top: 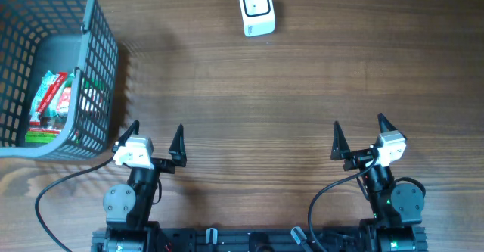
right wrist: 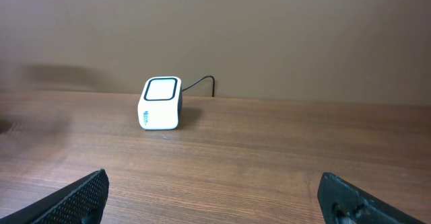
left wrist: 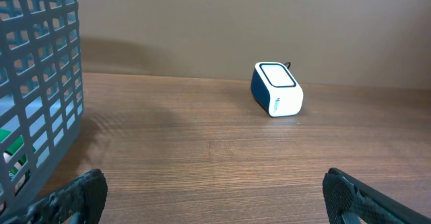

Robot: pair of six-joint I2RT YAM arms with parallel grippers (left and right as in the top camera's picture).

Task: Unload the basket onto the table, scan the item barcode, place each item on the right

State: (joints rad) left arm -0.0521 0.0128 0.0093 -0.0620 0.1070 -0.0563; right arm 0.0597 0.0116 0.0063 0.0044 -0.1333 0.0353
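Both arms sit folded at the near edge of the brown wooden table [top: 242, 93], wrists pointing at the far wall; the left gripper [top: 156, 137] has its 2 black fingers spread wide on nothing; the right gripper [top: 360, 135] is spread likewise, empty; the red, green and white packets [top: 49, 104] lie inside the grey plastic mesh basket [top: 94, 25], just beside the left gripper; the white box-shaped scanner [top: 256, 8] stands at the far edge, well apart from both; its blue side print and the packet labels are too small to read.
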